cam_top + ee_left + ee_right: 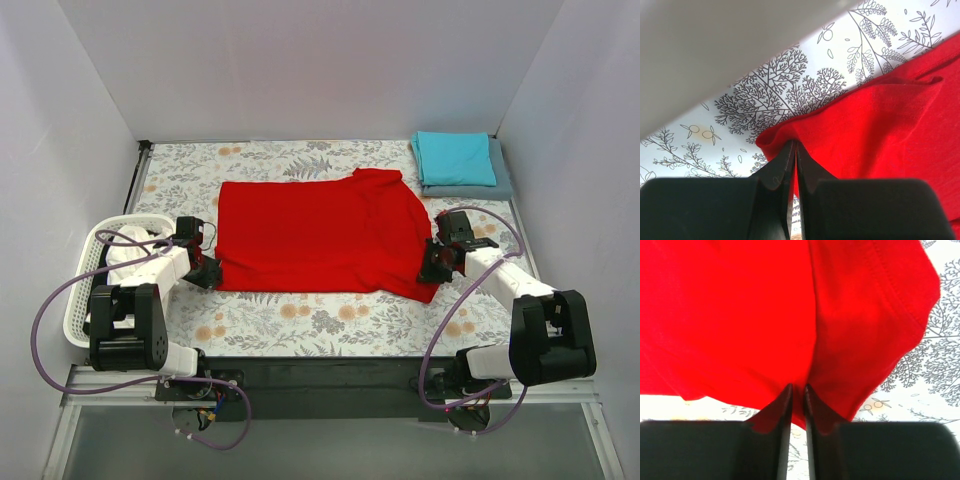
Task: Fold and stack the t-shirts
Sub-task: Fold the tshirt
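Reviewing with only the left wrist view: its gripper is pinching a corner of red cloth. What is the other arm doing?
Observer: The right gripper is shut on the near right corner of the red t-shirt.
Operator: Any shirts finished?
Observer: A folded teal t-shirt lies on a folded grey-blue t-shirt at the far right.
Operator: Anything else around?
Observer: A white basket sits at the left.
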